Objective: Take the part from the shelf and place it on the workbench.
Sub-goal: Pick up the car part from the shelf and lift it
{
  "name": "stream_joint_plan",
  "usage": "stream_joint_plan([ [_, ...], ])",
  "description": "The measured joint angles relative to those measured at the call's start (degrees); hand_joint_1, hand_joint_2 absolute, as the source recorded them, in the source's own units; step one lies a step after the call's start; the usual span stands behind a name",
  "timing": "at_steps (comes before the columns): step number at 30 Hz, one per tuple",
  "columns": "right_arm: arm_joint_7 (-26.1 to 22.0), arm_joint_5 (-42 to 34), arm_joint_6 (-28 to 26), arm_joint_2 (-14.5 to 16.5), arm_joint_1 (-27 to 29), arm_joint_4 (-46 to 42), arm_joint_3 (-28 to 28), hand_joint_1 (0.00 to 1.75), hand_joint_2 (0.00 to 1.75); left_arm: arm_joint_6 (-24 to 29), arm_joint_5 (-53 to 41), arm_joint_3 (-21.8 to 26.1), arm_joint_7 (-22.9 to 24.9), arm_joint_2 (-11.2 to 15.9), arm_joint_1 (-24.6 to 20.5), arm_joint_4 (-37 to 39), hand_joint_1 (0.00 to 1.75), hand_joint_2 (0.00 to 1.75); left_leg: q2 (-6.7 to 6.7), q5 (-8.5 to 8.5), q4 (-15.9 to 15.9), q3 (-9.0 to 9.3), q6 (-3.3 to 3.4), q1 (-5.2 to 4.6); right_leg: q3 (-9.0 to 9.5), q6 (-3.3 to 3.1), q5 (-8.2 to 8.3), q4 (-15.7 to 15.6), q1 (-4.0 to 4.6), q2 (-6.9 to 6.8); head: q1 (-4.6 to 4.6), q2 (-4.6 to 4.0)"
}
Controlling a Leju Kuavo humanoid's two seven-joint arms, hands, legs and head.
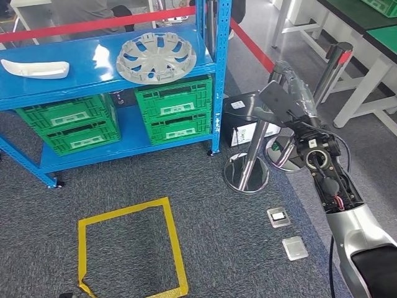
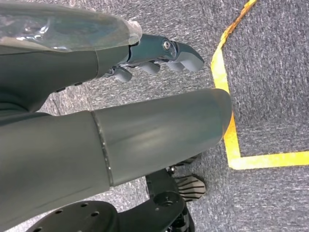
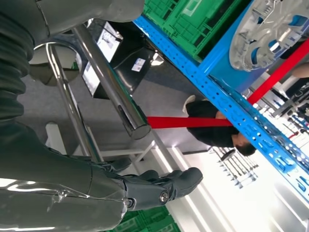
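Stanchions (image 1: 252, 155), red belt (image 1: 250, 45) between right robot hand (image 3: 160, 186), empty, and hubcap (image 1: 156, 58).

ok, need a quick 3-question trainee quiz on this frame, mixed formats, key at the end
1. True or false: the wheel cover lies on the top shelf of the blue rack.
2. Multiple choice: what sits on the lower shelf? A) green crates B) cardboard boxes C) tyres
3. Fill in: the right hand is raised near the chrome ____ with the red belt, and holds nothing; the left hand hangs over the carpet by the yellow tape square.

Key: 1 true; 2 A; 3 stanchion
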Motion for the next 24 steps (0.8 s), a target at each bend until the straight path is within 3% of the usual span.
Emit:
stream_joint_plan([
  [17,1.8,1.1,0.6,0.0,1.4,-2.4,-0.7,0.0,1.75,-0.4,-0.5,0.0,0.5,-0.4,0.0,0.0,0.0,0.0,0.01,-0.01,0.1,0.0,0.01,-0.02,-0.02,0.03,0.02,0.0,-0.03,0.02,-0.01,0.0],
  [24,2.2,1.1,1.4,-0.1,1.4,-3.3,-1.2,0.0,1.75,-0.5,-0.5,0.0,0.6,-0.4,-0.3,0.0,0.0,0.0,0.01,-0.22,0.4,-0.1,0.33,-0.1,0.0,0.2,0.01,0.0,-0.11,0.08,-0.01,0.0],
])
